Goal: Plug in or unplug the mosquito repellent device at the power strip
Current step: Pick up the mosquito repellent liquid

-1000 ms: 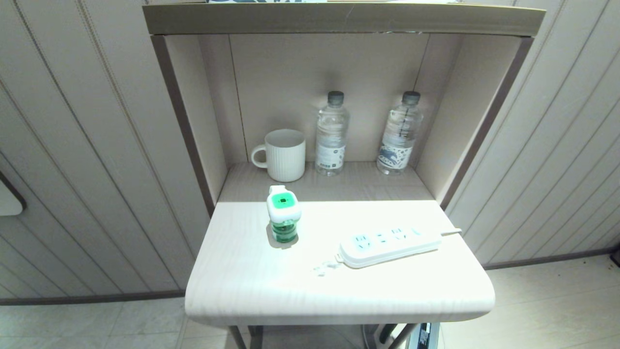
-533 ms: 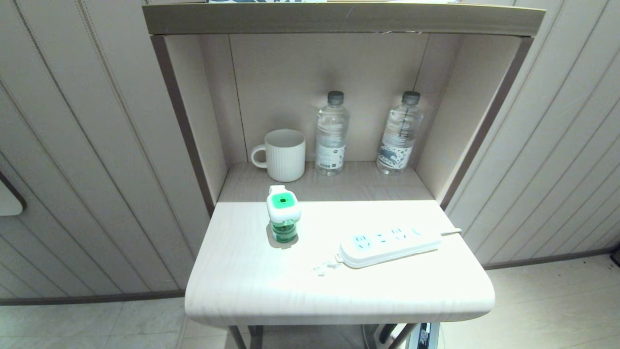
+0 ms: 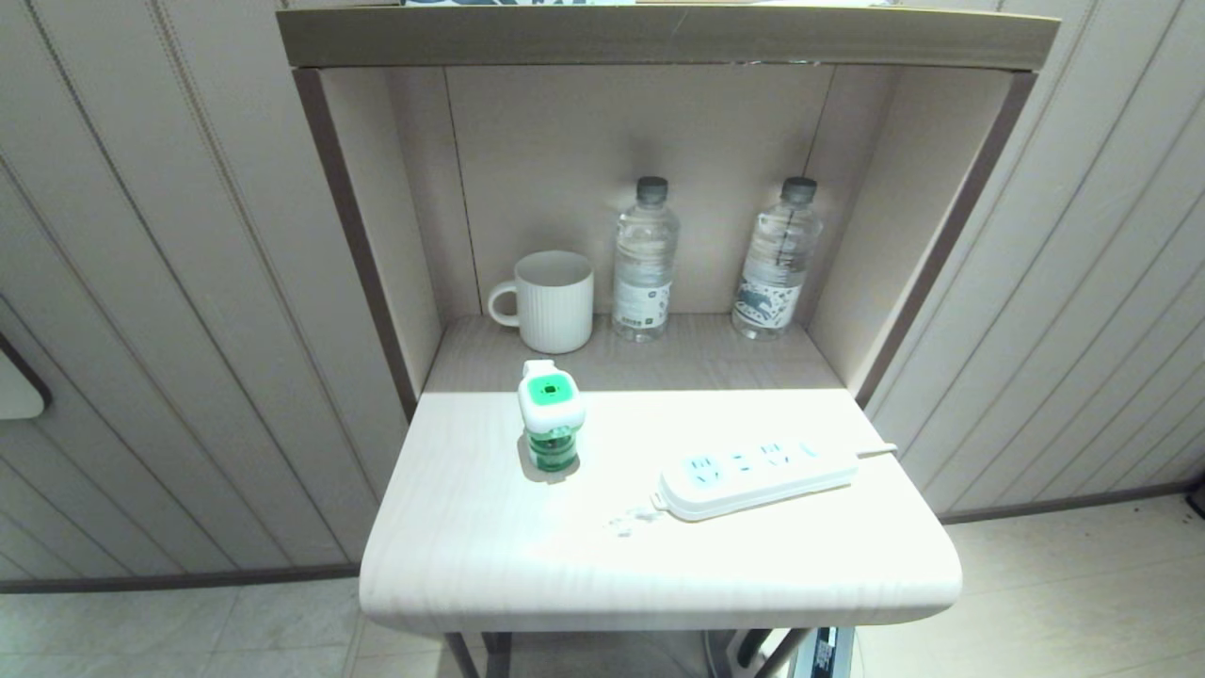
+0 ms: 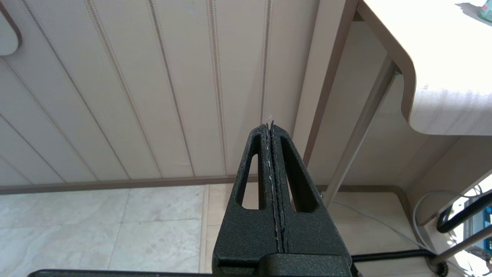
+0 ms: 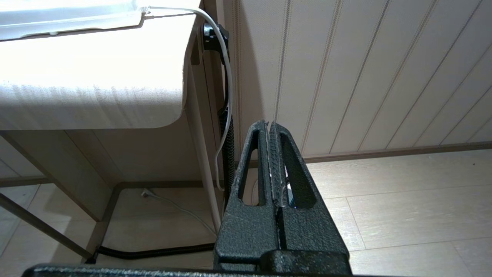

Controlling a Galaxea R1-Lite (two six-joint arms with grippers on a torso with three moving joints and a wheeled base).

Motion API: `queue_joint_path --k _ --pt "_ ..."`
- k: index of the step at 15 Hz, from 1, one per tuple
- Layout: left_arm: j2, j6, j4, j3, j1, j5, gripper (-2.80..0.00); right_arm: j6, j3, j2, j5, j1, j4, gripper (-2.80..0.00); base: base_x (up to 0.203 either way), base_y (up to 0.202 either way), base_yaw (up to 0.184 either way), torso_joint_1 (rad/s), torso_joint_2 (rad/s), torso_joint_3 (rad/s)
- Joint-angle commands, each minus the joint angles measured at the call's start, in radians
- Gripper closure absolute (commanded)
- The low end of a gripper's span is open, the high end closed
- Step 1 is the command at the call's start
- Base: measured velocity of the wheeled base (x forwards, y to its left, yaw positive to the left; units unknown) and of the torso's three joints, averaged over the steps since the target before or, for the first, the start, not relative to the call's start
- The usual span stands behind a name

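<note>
Nothing has moved since the earlier head frames: scene identical, both arms parked below the surface and out of head view. L to R: left pincer (image 4: pixel 270 127) hangs low beside the surface's left front corner, over floor tiles, fingers pressed together w/ nothing between them. On the surface (image 3: pixel 490 556), mosquito repellent device (image 3: pixel 552 414) stands upright at left-centre, green face up, green liquid bottle underneath, not plugged in; well apart from the strip. Behind it in the shelf recess: white ribbed mug (image 3: pixel 554 299), handle to the left, then two clear water bottles (image 3: pixel 645 259) (image 3: pixel 779 259) upright, side by side w/ a gap between. Power strip (image 3: pixel 758 476) lies flat at right-centre, angled, three outlet groups facing up, all unoccupied; thin white cord (image 3: pixel 875 451) leaves its right end and runs off the surface's right edge. A small whitish scrap lies just off the strip's left end; can't tell what it is. Right pincer (image 5: pixel 269 127) hangs low off the surface's right front corner, fingers pressed together, holding nothing. Right wrist view: the cord drops down alongside the surface's leg toward the floor.
</note>
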State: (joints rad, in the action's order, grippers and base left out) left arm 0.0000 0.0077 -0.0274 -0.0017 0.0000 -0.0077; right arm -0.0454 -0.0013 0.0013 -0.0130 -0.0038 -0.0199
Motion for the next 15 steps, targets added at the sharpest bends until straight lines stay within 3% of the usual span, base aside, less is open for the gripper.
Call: queue_joint_path --k 1,15 --pt "0.002 0.000 0.000 0.000 0.000 0.000 0.00 0.001 0.000 0.002 0.001 -0.001 0.000 0.00 0.000 0.000 0.000 0.000 0.00 0.000" --pt "0.003 -0.008 0.001 0.002 -0.001 0.000 0.00 -0.002 0.000 0.003 -0.001 0.001 0.000 0.00 0.000 0.000 0.000 0.000 0.00 0.000"
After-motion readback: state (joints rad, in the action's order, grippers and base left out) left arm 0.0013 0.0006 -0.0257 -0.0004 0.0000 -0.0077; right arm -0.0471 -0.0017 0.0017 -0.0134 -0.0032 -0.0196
